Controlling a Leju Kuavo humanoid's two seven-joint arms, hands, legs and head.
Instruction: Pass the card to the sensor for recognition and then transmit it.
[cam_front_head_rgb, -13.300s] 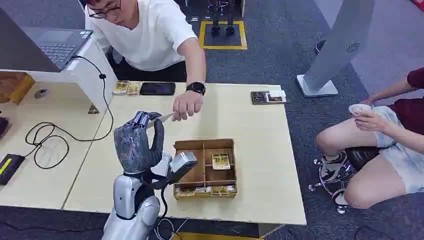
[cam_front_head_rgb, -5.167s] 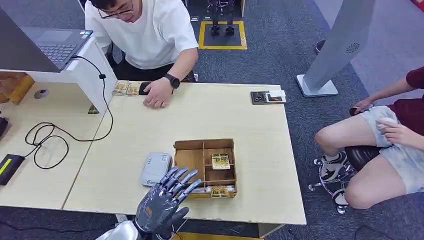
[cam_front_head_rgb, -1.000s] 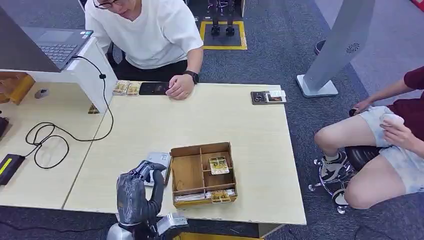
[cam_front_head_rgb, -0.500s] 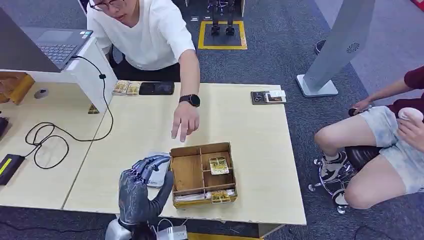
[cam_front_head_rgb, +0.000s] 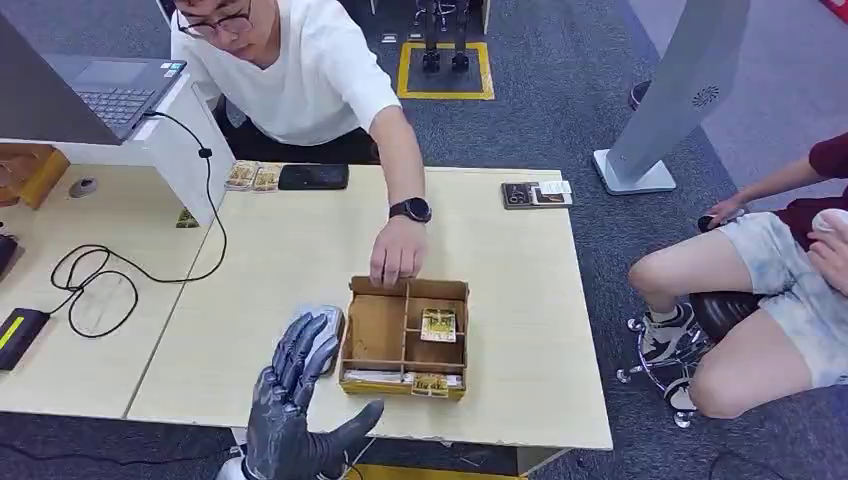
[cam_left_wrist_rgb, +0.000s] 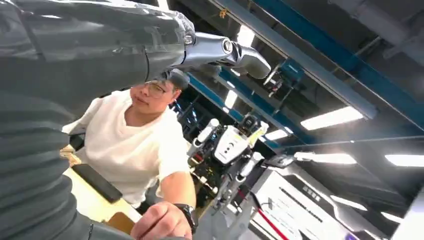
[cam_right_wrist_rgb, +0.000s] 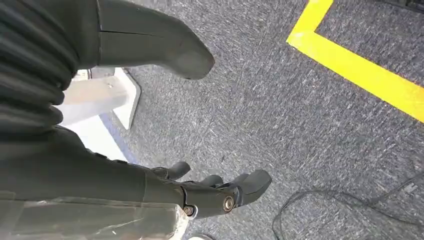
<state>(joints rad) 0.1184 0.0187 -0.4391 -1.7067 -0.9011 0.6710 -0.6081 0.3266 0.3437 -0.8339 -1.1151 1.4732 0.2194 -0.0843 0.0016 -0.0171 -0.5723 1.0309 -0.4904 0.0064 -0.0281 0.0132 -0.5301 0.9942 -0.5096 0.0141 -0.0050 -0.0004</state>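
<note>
Centre-frame on the table (cam_front_head_rgb: 500, 260), we judge the card (cam_front_head_rgb: 438, 324) thin, stiff, slippery—pinch its edge; left hand (cam_front_head_rgb: 300, 400) spread empty, right hand (cam_right_wrist_rgb: 210, 192) empty too.

**Three cameras, one shared person**

The head view looks forward and steeply down from above onto the table (cam_front_head_rgb: 500, 260), taking in its whole width. The left wrist view sits close behind the left hand (cam_left_wrist_rgb: 75, 60) and tilts up toward ceiling lights (cam_left_wrist_rgb: 330, 117). The right wrist view sits close behind the right hand (cam_right_wrist_rgb: 150, 185), facing the grey carpet (cam_right_wrist_rgb: 300, 140). Head and left wrist views share the person in white (cam_front_head_rgb: 300, 70).
</note>
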